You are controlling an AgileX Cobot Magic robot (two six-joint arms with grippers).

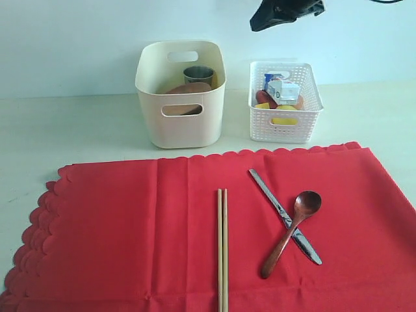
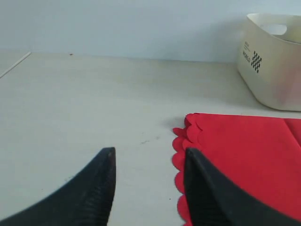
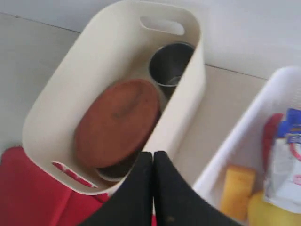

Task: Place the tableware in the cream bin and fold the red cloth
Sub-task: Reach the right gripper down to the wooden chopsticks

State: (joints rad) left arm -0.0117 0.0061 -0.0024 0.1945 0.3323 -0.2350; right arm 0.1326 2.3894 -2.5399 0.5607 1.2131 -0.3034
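Tall cream plastic bin [image 1: 180, 123] stands on the worktop past the far edge of the large red scalloped cloth [image 1: 130, 221]. Inside it: round brown wooden plate [image 1: 188, 88], steel cup [image 1: 198, 74]. Pair of wooden chopsticks [image 1: 222, 250] runs to the cloth's near edge. Dark wooden spoon [image 1: 289, 234] lies crossed over silver knife [image 1: 263, 188], nearer the cloth's right edge. White lattice basket [image 1: 286, 130] sits just beside the bin. Right gripper [image 3: 153, 155]: jaws together, empty, above the bin rim. Left gripper [image 2: 149, 153]: jaws apart, empty, raised well short of the cloth's far left corner.

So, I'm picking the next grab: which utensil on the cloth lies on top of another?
The spoon: its handle crosses over the knife. The chopsticks lie apart, touching neither.
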